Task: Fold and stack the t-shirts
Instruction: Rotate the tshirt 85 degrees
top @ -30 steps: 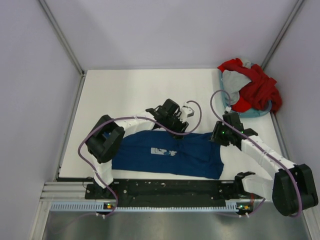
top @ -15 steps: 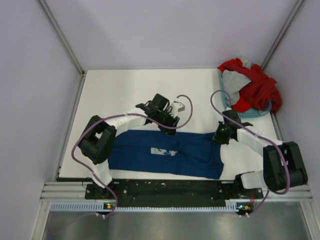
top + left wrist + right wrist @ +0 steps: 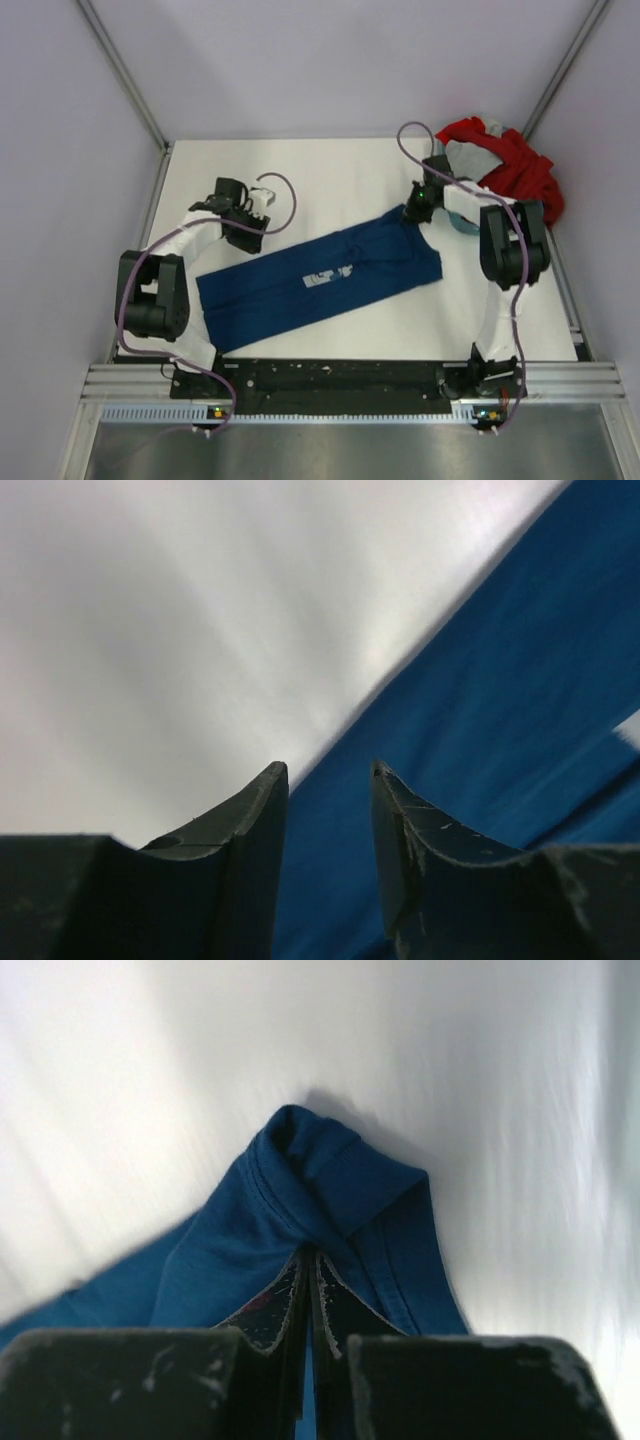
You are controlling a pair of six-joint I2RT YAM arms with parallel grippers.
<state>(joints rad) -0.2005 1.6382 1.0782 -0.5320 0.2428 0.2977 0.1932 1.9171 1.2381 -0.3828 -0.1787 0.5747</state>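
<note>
My right gripper (image 3: pixel 308 1256) is pinched tight on a bunched corner of the navy t-shirt (image 3: pixel 330 280), which lies slanted across the table (image 3: pixel 300 180). Meanwhile my left gripper (image 3: pixel 328 772) hangs half-open, empty, over its edge. Seems I'm flattening it; next needs a left-side grab.

Navy blue cloth t-shirt (image 3: pixel 320 280), laid out long and narrow, slanting from near left to far right, pale square print (image 3: pixel 328 276) facing up, far right corner bunched into a peak, red cloth t-shirt (image 3: pixel 520 178) and grey cloth t-shirt (image 3: pixel 474 158) crumpled together at the far right.
</note>
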